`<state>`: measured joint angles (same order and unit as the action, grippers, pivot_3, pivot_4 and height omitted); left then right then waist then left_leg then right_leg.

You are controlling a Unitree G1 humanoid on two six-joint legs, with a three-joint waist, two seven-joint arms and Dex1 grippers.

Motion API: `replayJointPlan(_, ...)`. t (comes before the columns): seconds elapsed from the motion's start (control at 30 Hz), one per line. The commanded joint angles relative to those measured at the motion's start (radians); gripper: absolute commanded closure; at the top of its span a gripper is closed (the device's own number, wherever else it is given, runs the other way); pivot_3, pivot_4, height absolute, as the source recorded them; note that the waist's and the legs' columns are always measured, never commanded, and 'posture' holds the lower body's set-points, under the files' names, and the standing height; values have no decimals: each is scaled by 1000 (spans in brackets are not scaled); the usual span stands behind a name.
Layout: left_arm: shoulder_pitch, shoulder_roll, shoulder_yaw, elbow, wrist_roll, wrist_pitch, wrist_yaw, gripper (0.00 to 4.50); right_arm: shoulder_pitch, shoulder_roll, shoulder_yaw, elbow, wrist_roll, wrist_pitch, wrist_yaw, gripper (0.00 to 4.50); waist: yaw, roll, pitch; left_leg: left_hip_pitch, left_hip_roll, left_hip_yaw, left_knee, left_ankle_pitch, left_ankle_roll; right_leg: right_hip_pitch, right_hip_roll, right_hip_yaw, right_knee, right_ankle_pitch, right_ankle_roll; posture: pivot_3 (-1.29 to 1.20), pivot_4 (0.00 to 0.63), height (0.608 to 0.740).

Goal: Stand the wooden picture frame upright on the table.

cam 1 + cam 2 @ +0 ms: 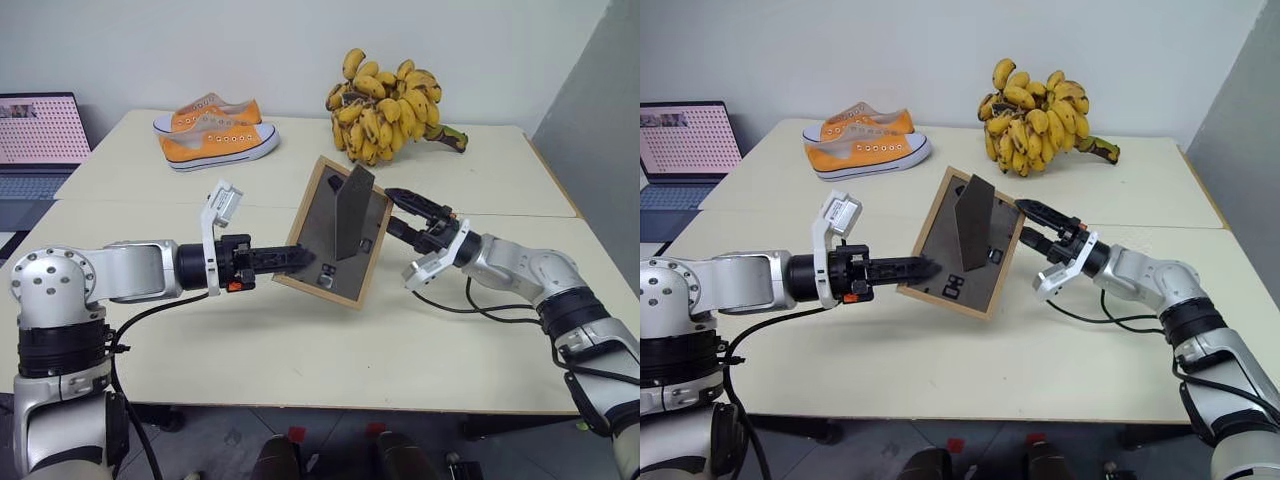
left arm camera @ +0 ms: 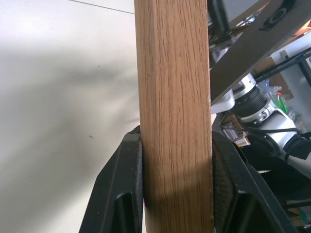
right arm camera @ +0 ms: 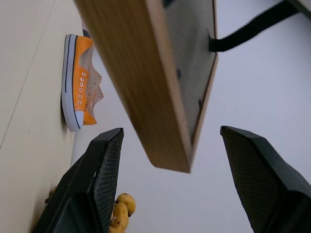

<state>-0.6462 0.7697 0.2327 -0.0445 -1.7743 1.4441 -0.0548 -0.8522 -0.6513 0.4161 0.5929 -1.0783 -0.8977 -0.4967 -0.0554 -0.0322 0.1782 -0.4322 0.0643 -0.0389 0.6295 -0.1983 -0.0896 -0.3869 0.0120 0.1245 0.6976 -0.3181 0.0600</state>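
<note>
My left gripper [image 1: 303, 260] pinches the frame [image 1: 335, 235] by its wooden edge; in the left wrist view both fingers [image 2: 121, 194] press flat against the wood on either side. The frame hangs in the air above the middle of the table [image 1: 300, 350], tilted, its dark grey back facing me and the easel stand [image 1: 352, 208] folded out from it. No part of the frame touches the table top.

My right gripper [image 1: 402, 212] is spread wide, just beside the frame's right edge, apart from it. In the right wrist view its two fingers [image 3: 104, 170] stand well apart with the frame's corner between them, and neither pad meets the wood.

On the far table, a pair of orange shoes [image 1: 215, 130] lies toward its left end and a bunch of bananas [image 1: 385, 110] toward its right. A laptop [image 1: 38, 140] stands off the left edge.
</note>
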Motion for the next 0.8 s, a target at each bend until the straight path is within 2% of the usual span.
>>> replayJointPlan(0.03,-38,41,-33,-11,-124,-90,37,3199,-7,7,8,-10,3,16,-53,1157,0,0,0,0,0,0,0,0,0,0,0,0,0,0,0,0,150,740)
replayJointPlan(0.47,-12,101,-130,-22,-198,-185,54,3199,-26,6,14,-62,8,24,-105,1157,1,0,0,0,0,-1,0,0,1,0,0,-1,0,0,0,0,150,740)
replayJointPlan(0.77,-14,111,-146,-22,-198,-204,44,3199,-35,15,32,-61,7,22,-110,2896,1,0,0,0,0,-1,0,1,1,0,0,-1,0,0,0,0,150,740)
replayJointPlan(0.8,-14,112,-147,-23,-198,-206,43,3199,-36,16,34,-61,7,23,-110,2967,1,0,0,0,0,-1,0,1,1,1,0,-1,0,0,0,0,150,740)
